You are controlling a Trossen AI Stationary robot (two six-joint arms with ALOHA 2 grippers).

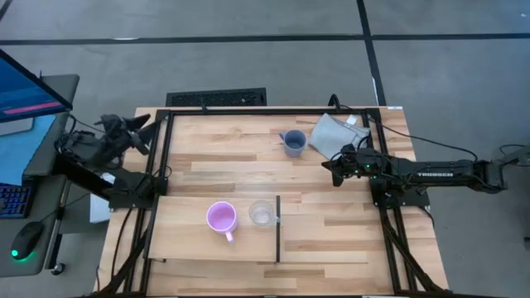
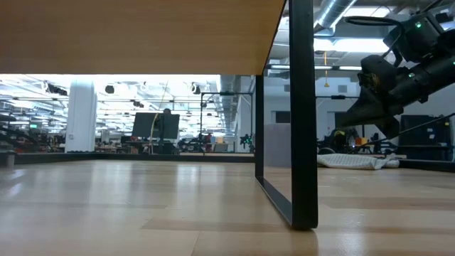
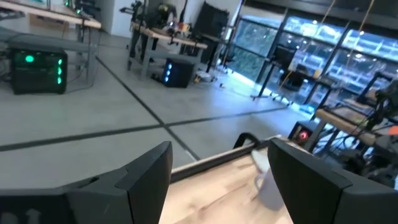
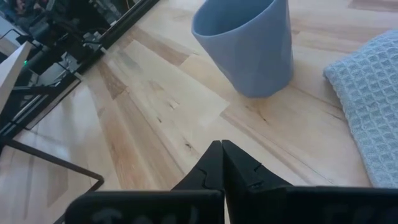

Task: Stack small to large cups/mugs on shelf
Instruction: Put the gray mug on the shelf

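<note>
The blue-grey mug (image 1: 293, 142) stands upright on the striped tabletop at the far middle; it also shows in the right wrist view (image 4: 245, 43). The pink-purple mug (image 1: 221, 218) and the small clear cup (image 1: 262, 213) stand upright side by side on the pale shelf board (image 1: 331, 242), left of its black strip (image 1: 277, 230). My right gripper (image 1: 332, 170) is shut and empty, a little to the right of and nearer than the blue-grey mug (image 4: 222, 149). My left gripper (image 1: 146, 132) is open and empty at the table's far left corner (image 3: 221, 155).
A grey cloth (image 1: 335, 132) lies just right of the blue-grey mug and shows in the right wrist view (image 4: 367, 106). The black metal frame (image 1: 166, 149) runs along the table's sides and far edge. In the low view, the shelf's underside (image 2: 135, 35) and a black post (image 2: 302, 114) show.
</note>
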